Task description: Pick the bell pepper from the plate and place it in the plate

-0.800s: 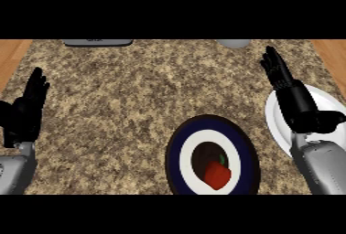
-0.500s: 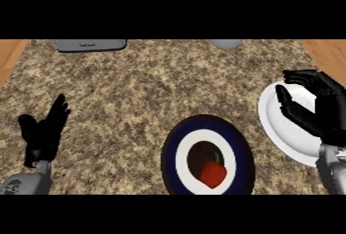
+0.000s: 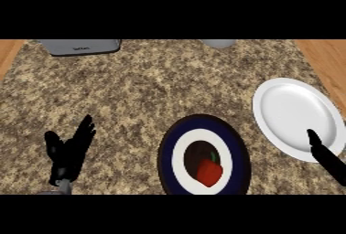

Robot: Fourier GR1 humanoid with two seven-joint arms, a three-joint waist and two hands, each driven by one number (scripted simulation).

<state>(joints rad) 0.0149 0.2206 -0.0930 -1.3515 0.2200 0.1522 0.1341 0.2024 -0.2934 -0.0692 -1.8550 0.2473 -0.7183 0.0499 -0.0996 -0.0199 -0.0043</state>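
Two plates are sitting on the speckled stone counter (image 3: 148,87): a dark blue plate with a white ring (image 3: 236,157) at about six o'clock in the head view, and a plain white plate (image 3: 290,112) at about three o'clock, well apart from it. The red bell pepper (image 3: 209,172) is lying in the dark centre of the blue plate, toward its six o'clock side, with a bit of green stem showing at its upper edge. Nothing is touching it.

The left hand (image 3: 67,153) is resting at about eight o'clock, fingers straight and pointing up, holding nothing. The right hand (image 3: 324,157) is showing only partly at about four o'clock, over the lower rim of the white plate; one straight finger is visible, and whether the others are spread or curled I cannot tell. It appears to be holding nothing.

Judging by its look, the pepper is likely light, hollow and fairly stiff, with a smooth skin that may be slippery under the fingers. Taking hold across its broad body, thumb on one side and fingers opposite, seems safer than pinching the small stem. The plates may be slick too, so the pepper could be sliding if nudged sideways.

At about eleven o'clock a grey appliance (image 3: 79,46) and, to its right, a grey vessel (image 3: 218,43) are standing at the counter's far edge.
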